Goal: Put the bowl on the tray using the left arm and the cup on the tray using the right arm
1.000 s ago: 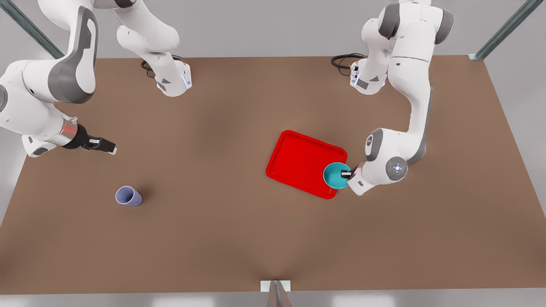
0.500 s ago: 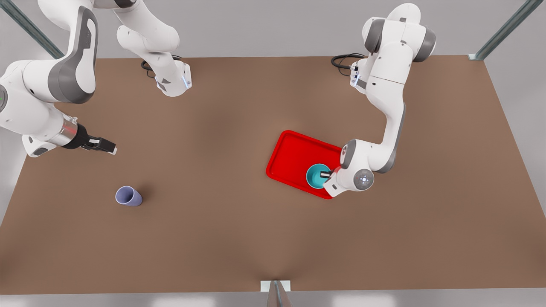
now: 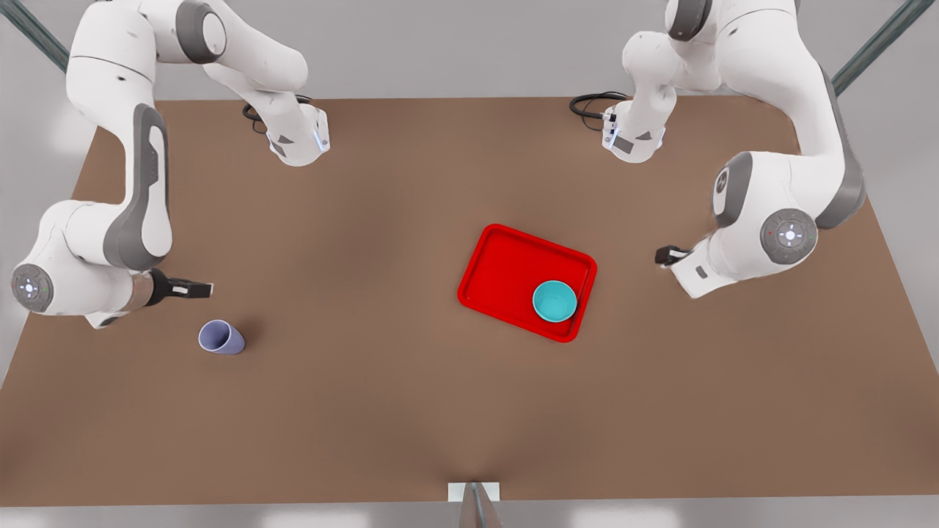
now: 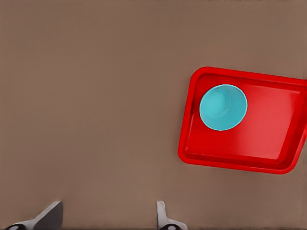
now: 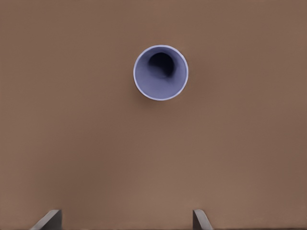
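The teal bowl [image 3: 554, 301] [image 4: 223, 107] sits upright inside the red tray [image 3: 506, 268] [image 4: 268, 136], near the tray's corner on the front view's right. My left gripper [image 3: 664, 255] [image 4: 108, 219] hangs open and empty to the right of the tray, apart from the bowl. The lavender cup [image 3: 220, 338] [image 5: 160, 72] stands upright on the table at the front view's left. My right gripper [image 3: 199, 290] [image 5: 124, 220] is open above the table just behind the cup, not touching it.
The brown table [image 3: 367, 411] spreads wide around both objects. Both arm bases [image 3: 297, 139] [image 3: 631, 139] are bolted at the far edge, with cables beside them. A small white bracket [image 3: 474, 493] sits at the near edge.
My left gripper has let go of the bowl on the tray and drawn back to the front view's right. My right gripper has shifted closer to the cup.
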Action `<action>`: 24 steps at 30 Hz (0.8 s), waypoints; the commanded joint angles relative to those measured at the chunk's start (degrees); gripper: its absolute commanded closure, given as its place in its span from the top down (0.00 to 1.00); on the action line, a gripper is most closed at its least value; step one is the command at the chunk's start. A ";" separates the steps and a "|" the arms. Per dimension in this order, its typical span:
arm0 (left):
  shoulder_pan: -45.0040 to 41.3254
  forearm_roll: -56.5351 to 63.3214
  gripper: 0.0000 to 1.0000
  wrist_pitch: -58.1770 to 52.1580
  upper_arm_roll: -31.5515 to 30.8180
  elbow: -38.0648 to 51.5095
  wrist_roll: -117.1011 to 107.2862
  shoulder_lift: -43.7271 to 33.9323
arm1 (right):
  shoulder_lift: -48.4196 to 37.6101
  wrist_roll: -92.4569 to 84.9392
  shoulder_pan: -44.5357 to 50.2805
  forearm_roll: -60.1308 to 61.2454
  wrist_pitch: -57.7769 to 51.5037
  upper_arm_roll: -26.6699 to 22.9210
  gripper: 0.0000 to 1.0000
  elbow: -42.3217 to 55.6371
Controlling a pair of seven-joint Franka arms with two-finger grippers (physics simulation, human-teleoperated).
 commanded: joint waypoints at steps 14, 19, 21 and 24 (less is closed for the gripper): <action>0.12 4.78 1.00 -7.22 -0.67 -0.33 0.68 -7.08 | 5.27 -1.98 0.48 0.39 16.22 0.31 1.00 -2.34; 0.21 4.86 1.00 -7.13 0.30 -0.51 1.03 -7.96 | 6.50 -2.86 -0.05 0.48 17.81 0.31 1.00 -2.08; 0.21 4.78 1.00 -7.48 0.74 -0.51 1.03 -8.05 | 7.11 -2.77 0.04 0.57 17.72 0.31 1.00 -1.90; 0.30 4.86 1.00 -7.48 1.18 -0.59 1.12 -7.96 | 8.08 -3.91 -0.23 0.57 18.07 0.31 1.00 -1.11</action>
